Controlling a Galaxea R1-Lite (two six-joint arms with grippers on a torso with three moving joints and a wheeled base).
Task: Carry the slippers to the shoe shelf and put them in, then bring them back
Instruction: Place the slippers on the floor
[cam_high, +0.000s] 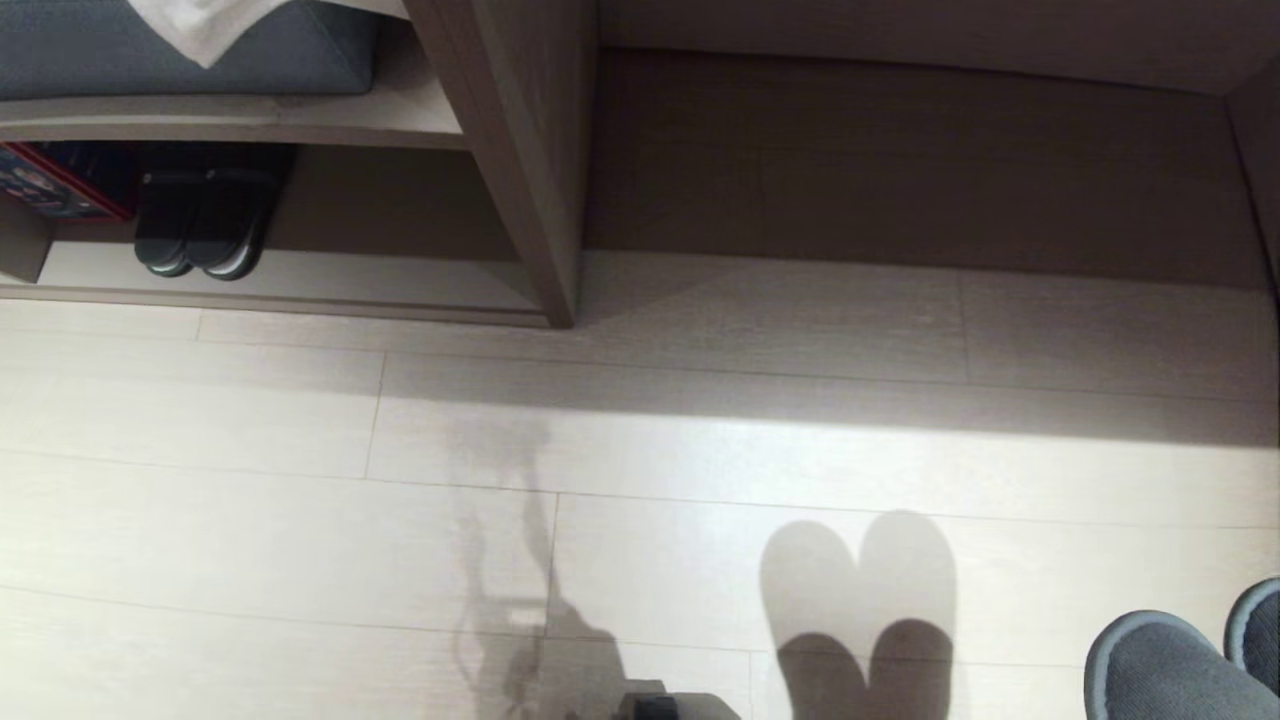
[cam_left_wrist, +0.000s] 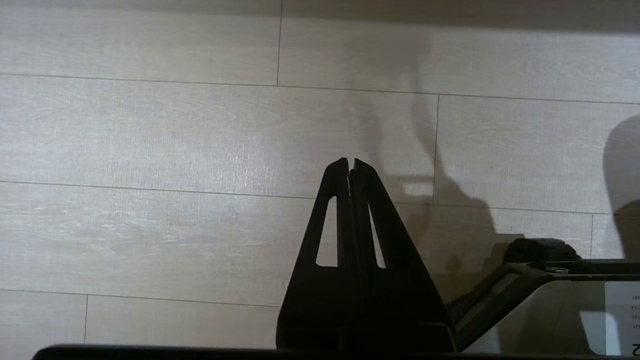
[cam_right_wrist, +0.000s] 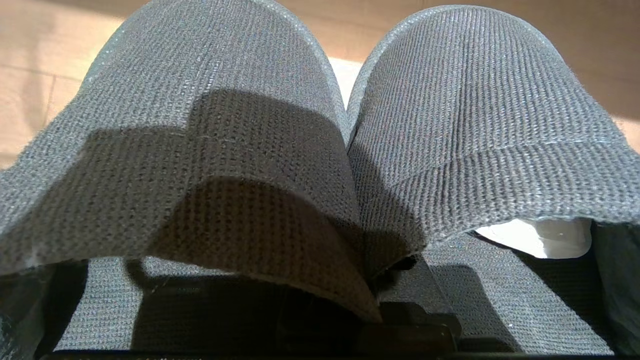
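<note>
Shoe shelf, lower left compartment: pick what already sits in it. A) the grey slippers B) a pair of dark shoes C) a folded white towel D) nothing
B: a pair of dark shoes stands in the shoe shelf, while the grey slippers are out over the floor at the right gripper, which is shut on their inner edges.
</note>
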